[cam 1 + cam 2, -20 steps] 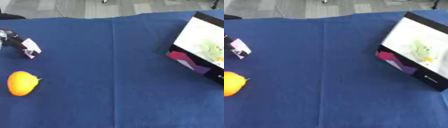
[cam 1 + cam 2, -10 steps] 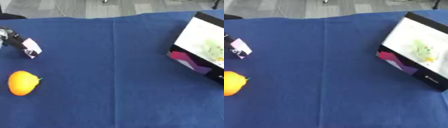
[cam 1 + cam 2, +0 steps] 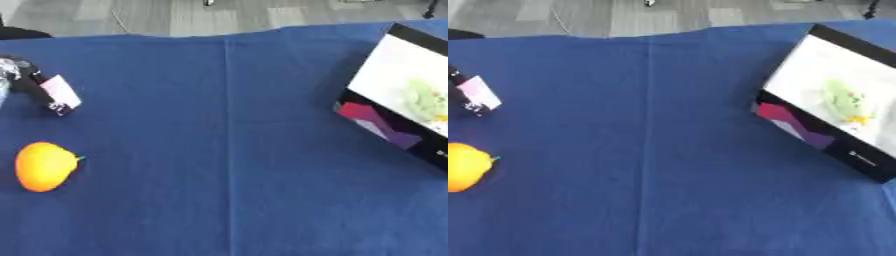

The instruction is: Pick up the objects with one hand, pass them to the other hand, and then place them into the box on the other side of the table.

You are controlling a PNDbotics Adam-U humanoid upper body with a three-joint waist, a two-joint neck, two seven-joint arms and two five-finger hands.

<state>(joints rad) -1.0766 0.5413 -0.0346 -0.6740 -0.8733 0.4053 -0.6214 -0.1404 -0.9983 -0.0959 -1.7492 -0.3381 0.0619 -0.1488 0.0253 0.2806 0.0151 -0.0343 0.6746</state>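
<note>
An orange-yellow fruit with a small green stem lies on the blue cloth near the left edge. Behind it is my left gripper, dark and silvery, with a pink and white thing at its tip, at the view's left border. A black box with a white inside stands askew at the right; a pale green thing with a bit of yellow lies in it. My right hand doesn't show in either view.
The blue tablecloth covers the whole table, with a crease running down its middle. Grey floor shows beyond the far edge. A dark shape sits at the far left corner.
</note>
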